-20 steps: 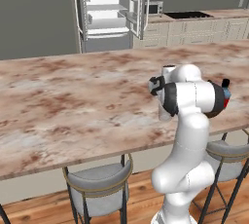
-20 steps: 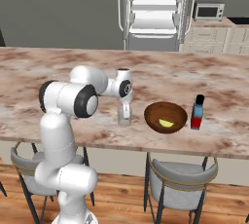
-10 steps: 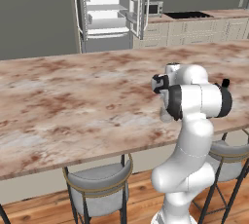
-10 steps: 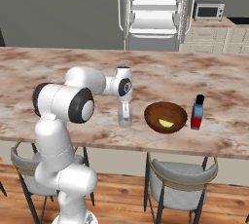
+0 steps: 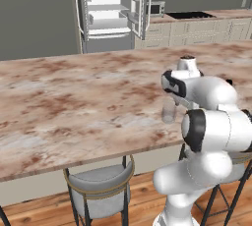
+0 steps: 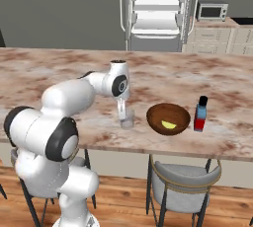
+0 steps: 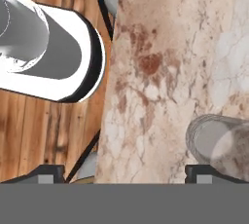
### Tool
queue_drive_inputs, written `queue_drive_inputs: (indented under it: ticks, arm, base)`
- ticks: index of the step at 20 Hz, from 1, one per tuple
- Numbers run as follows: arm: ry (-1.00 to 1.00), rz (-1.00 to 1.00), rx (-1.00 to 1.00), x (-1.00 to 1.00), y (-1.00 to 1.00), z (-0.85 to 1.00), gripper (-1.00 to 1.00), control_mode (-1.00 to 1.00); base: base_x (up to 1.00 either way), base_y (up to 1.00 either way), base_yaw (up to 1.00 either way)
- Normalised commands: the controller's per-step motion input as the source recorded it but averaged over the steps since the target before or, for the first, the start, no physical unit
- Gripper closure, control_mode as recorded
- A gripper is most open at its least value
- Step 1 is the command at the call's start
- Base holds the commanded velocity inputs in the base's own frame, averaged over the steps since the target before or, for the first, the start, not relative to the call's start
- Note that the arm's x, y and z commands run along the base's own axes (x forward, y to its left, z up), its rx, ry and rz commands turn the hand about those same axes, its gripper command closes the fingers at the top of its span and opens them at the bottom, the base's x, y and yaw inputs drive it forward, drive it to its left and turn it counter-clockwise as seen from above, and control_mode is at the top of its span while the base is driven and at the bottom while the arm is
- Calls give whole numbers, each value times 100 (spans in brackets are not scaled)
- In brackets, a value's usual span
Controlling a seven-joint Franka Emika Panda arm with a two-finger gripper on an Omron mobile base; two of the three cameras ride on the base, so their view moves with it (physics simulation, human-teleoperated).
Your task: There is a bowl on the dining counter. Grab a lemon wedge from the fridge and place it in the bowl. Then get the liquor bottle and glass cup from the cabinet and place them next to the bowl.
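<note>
The glass cup [image 6: 127, 119] stands on the dining counter [image 6: 54, 65], just left of the dark wooden bowl [image 6: 168, 118]. A lemon wedge [image 6: 168, 125] lies in the bowl, and the liquor bottle [image 6: 200, 114] stands at its right. My gripper [image 6: 122, 108] points down, close beside the cup. In the hand view the gripper [image 7: 125, 172] is open with nothing between its tips. There the cup [image 7: 219, 146] sits just beyond the right fingertip [image 7: 204, 172]. In the left base view the cup [image 5: 169, 112] stands beside the gripper [image 5: 170, 101], and my arm hides the bowl and bottle.
The fridge [image 6: 158, 9] stands open behind the counter, white shelves showing. A microwave [image 6: 212, 11] sits on the back counter. Grey-seated stools [image 6: 184, 186] [image 5: 100, 190] stand at the counter's near edge, beside my base. The counter top [image 5: 74, 97] runs left.
My upper arm and elbow have swung outward while the hand moved off to the side of the glass cup. Cup, bowl and bottle have not moved.
</note>
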Motion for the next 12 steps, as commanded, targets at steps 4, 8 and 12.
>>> queue_drive_inputs:
  ticks: [4,8,12]
  arm:
    - [-10,-2,0,-94,13,63,-100,-100]
    - [-9,-8,0,-99,20,59,-100,-100]
    - [-11,-9,0,-100,19,55,-100,-100]
  base:
    - [0,0,0]
    - [0,0,0]
    - [0,0,0]
